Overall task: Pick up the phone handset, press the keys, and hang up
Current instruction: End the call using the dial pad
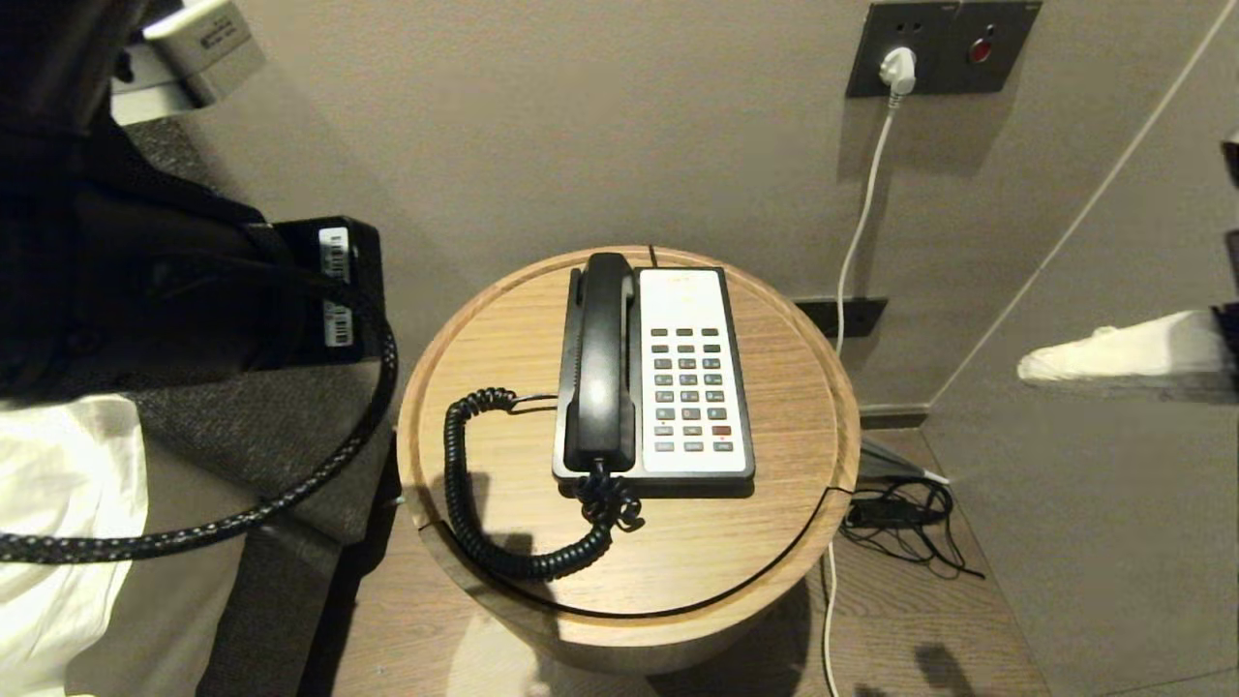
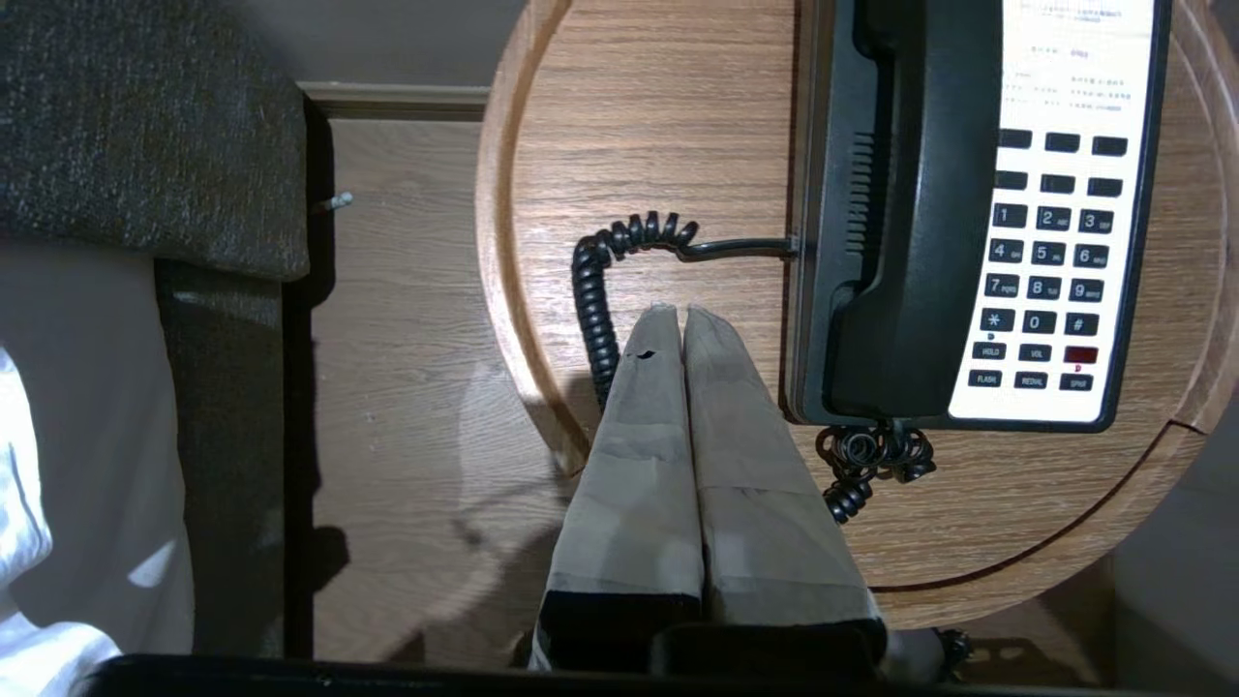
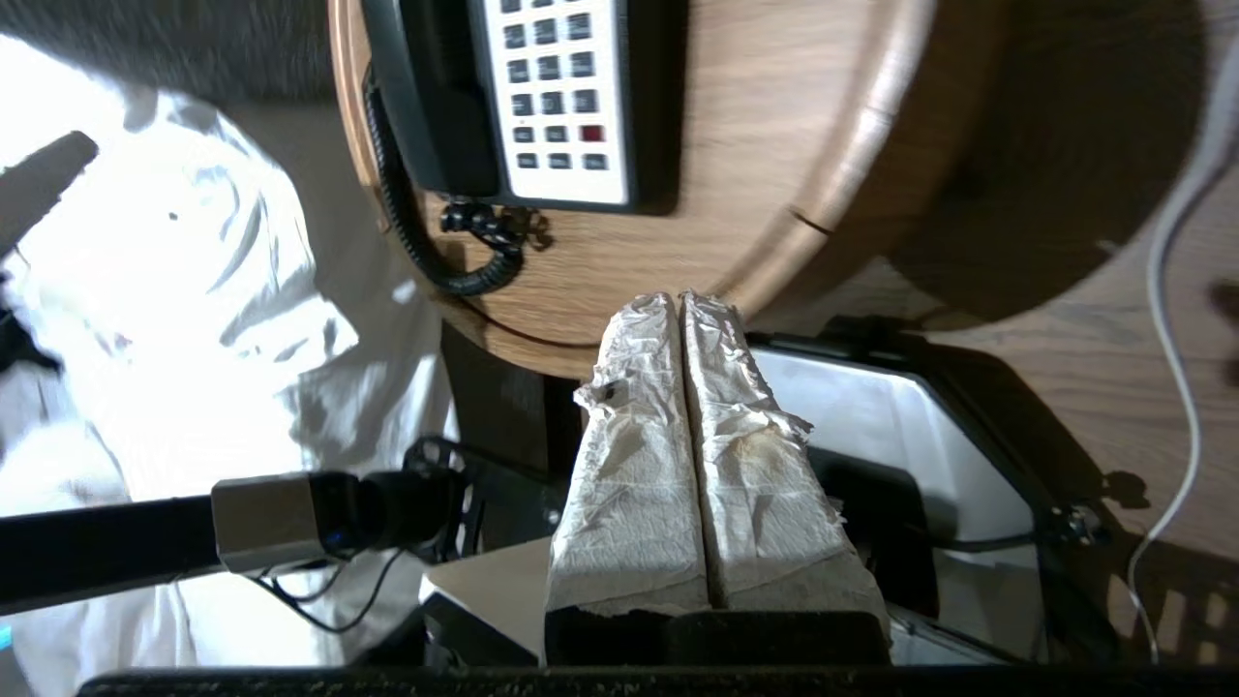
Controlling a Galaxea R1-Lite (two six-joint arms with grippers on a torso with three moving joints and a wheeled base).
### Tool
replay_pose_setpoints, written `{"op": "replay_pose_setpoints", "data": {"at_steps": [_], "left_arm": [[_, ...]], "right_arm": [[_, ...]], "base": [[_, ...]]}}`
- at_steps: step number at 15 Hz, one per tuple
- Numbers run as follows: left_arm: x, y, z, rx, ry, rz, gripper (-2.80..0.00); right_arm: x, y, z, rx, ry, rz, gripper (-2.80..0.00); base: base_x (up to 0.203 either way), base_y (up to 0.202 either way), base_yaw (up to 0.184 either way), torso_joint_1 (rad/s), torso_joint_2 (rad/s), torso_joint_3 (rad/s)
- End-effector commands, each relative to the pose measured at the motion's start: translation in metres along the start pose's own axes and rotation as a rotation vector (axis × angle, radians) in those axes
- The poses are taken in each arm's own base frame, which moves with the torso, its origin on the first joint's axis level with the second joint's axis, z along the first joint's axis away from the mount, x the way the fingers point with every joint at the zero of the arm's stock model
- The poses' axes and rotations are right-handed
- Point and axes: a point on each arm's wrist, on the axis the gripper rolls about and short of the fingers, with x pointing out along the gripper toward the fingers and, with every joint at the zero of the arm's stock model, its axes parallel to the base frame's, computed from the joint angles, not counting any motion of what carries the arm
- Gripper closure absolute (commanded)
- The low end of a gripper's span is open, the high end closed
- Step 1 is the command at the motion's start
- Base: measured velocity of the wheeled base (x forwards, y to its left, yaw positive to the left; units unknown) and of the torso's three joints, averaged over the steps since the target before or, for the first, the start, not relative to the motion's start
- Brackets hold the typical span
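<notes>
The left claw, pressed closed and empty, hovers over the round wooden surface beside the glossy black phone handset, which rests cradled on its base. The right claw is closed, paper-wrapped.

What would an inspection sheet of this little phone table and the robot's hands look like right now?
Surface: round wooden table with a raised rim, holding only the phone.
Job's things: phone handset lies in its cradle on the phone base; keypad uncovered.
Clutter: nothing seen on the table.
Grippers: left gripper shut and empty, over the table beside the base, near the coiled cord; right gripper shut and empty, off the table's right side.
Cables: coiled cord loops across the tabletop; a white cable runs from the wall socket to the floor; black wires lie there.
Surroundings: grey wall, wooden floor, white bedding.
</notes>
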Motion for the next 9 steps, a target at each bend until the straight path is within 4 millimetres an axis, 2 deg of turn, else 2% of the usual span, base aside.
{"op": "replay_pose_setpoints", "data": {"at_steps": [1, 5, 9], "left_arm": [[-0.001, 0.006, 0.002, -0.017, -0.007, 0.021, 0.00], [0.001, 0.014, -0.001, -0.020, -0.002, 0.052, 0.00], [-0.002, 0.033, -0.006, -0.044, -0.002, 0.100, 0.00]], "right_arm": [[0.051, 0.012, 0.011, -0.012, 0.110, -0.023, 0.00], [0.079, 0.030, 0.012, -0.055, 0.168, 0.003, 0.00], [0.091, 0.030, 0.010, -0.056, 0.195, -0.007, 0.00]], "base": [[0.000, 0.000, 0.000, 0.000, 0.00, 0.000], [0.000, 0.000, 0.000, 0.000, 0.00, 0.000], [0.000, 0.000, 0.000, 0.000, 0.00, 0.000]]}}
